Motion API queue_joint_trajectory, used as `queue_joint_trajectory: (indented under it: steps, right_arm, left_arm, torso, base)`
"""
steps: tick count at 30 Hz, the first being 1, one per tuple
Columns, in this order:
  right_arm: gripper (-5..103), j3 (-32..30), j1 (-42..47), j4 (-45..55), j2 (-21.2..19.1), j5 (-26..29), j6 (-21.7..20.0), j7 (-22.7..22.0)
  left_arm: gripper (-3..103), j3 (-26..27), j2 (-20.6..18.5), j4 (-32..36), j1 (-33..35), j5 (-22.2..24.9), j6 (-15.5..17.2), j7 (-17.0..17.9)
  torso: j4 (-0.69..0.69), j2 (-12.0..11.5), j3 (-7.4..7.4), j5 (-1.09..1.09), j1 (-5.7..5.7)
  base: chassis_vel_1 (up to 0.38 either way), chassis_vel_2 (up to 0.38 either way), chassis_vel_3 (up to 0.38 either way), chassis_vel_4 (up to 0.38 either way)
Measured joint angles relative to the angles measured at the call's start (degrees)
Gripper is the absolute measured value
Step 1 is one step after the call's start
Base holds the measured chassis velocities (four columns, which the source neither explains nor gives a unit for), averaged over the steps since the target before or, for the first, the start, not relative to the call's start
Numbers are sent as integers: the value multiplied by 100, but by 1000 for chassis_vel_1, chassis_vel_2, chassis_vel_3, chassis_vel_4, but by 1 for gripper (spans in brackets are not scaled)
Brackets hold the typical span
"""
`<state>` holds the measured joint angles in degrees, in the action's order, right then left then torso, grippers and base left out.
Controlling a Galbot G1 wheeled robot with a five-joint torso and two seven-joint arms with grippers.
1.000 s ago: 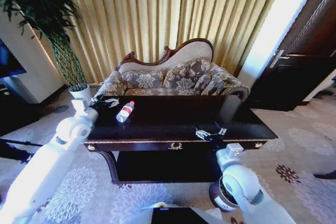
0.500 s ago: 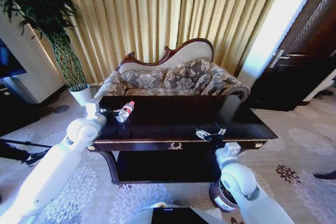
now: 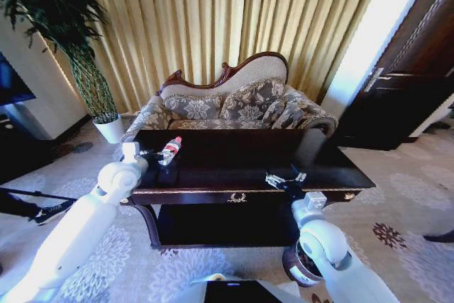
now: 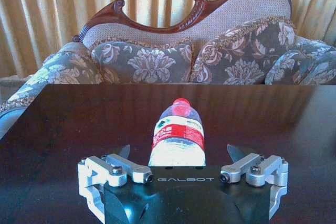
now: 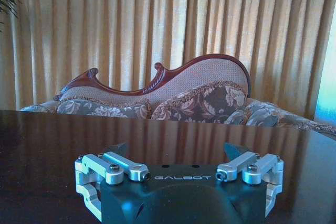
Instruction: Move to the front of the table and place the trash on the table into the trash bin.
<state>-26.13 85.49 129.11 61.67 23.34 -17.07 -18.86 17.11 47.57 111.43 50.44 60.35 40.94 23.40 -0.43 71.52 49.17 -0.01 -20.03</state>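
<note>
One bottle (image 3: 169, 150) is the piece of trash I can make out, a clear one with a red cap and a white-red label, lying on its side at the left-centre of the head view, on the far left part of the dark table (image 3: 234, 164). In the left wrist view it sits at the lower centre, base toward the camera and cap pointing away, between the two spread fingers of the left gripper (image 4: 178, 153), which are apart and not yet touching it. Lying round on a glossy top, the bottle would likely roll or skid sideways if one finger met it before the other, and a grip closed on the tapering shoulder could squirt it forward toward the floral sofa (image 3: 234, 101) behind the table. The right gripper (image 3: 285, 177), fingers also apart, hovers low over the table's front edge at the lower right of centre. The trash bin (image 3: 301, 264) stands on the carpet at the bottom right, partly hidden behind the right arm, so a carry across could foul that arm.
</note>
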Motion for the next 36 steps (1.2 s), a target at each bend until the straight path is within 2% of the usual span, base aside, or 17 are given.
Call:
queue_joint_trajectory:
  steps: [36]
  right_arm:
    - [100,-4,-2,11,-1,5,2,-2]
  left_arm:
    - [100,12,-2,3,5,-4,-16,-14]
  torso:
    - [0,0,0,0,0]
  base:
    - [0,0,0,0]
